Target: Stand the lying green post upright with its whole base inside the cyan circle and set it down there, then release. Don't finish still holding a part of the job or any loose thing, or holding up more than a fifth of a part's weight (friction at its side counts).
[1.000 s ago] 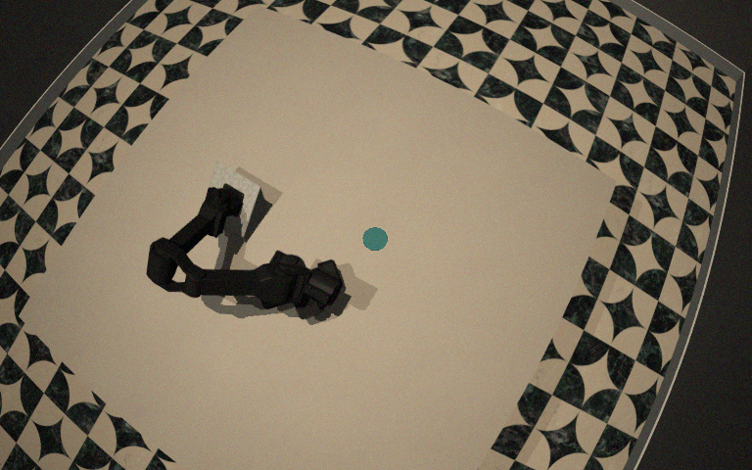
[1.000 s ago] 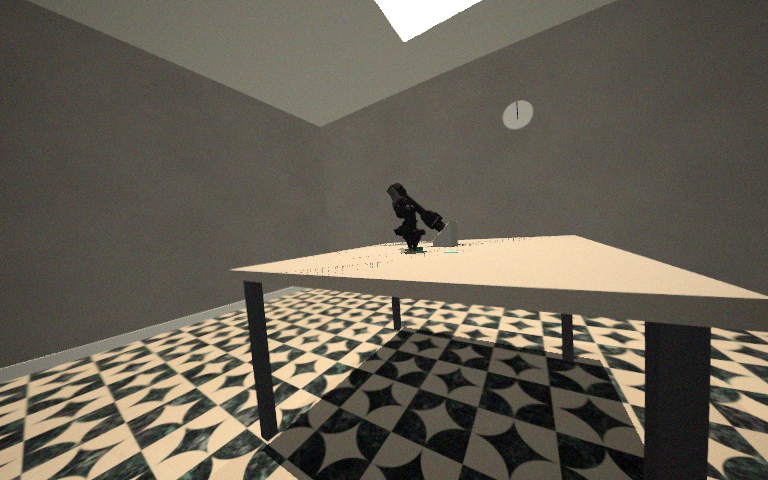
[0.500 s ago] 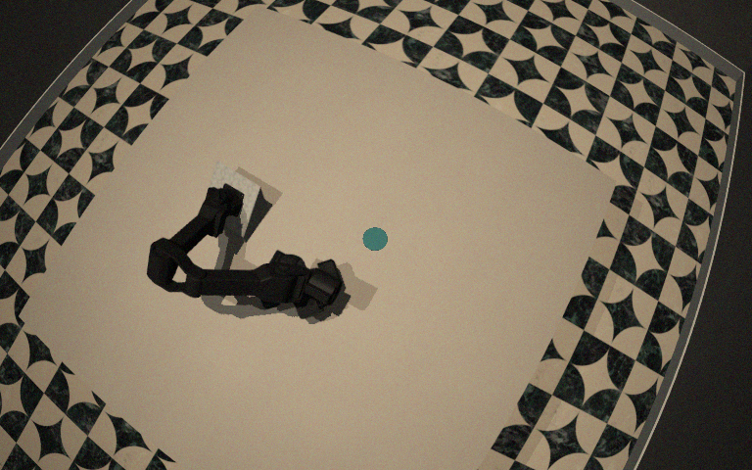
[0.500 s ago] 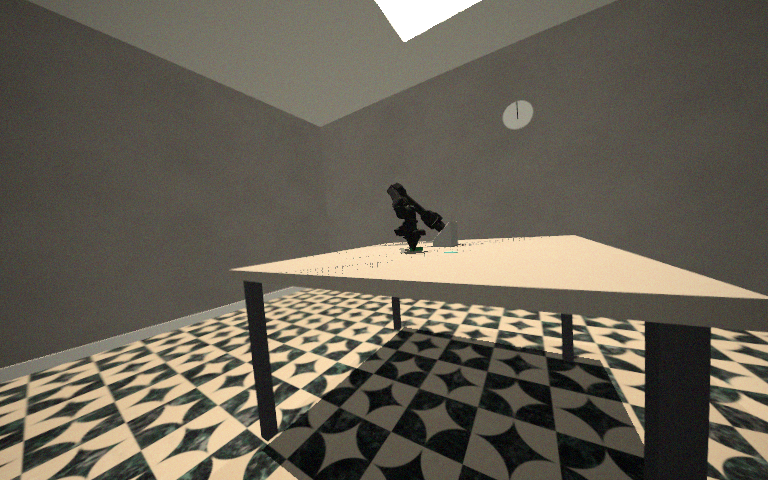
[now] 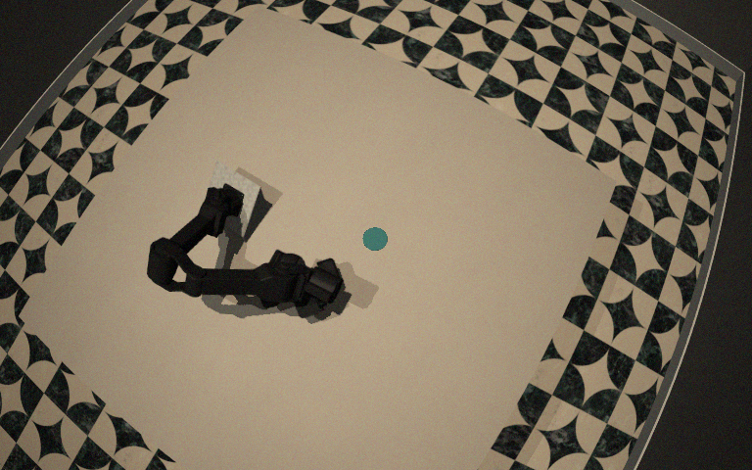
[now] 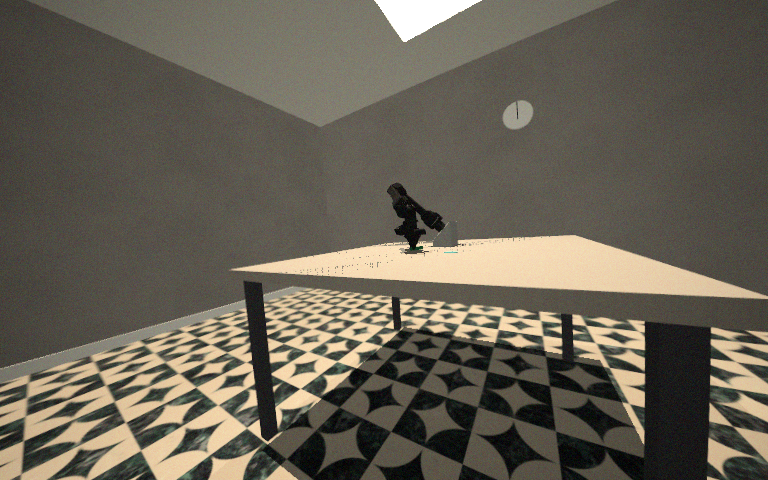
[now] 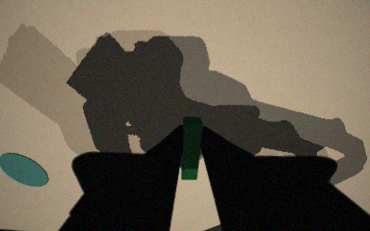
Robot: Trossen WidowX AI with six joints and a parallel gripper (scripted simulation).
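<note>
Green and slim, the small rectangular post (image 7: 192, 146) is lying between the two black fingers of the parallel-jaw gripper (image 7: 191, 144), which are clenching on its sides and grasping it partway along its length. In the wrist view, one end of the post is poking out past the fingertips toward the far side while the nearer, brighter end is showing in the narrow gap between the fingers. The post is sitting low over the beige matte table top (image 5: 444, 332), inside the dark shadow the arm is casting. The flat cyan circle (image 5: 374, 238) is lying apart from the post, off to the left edge in the wrist view (image 7: 23, 168). From above, the black jointed arm (image 5: 232, 279) is reaching across the table and hiding the post completely, with the circle lying just beyond the gripper's tip.
</note>
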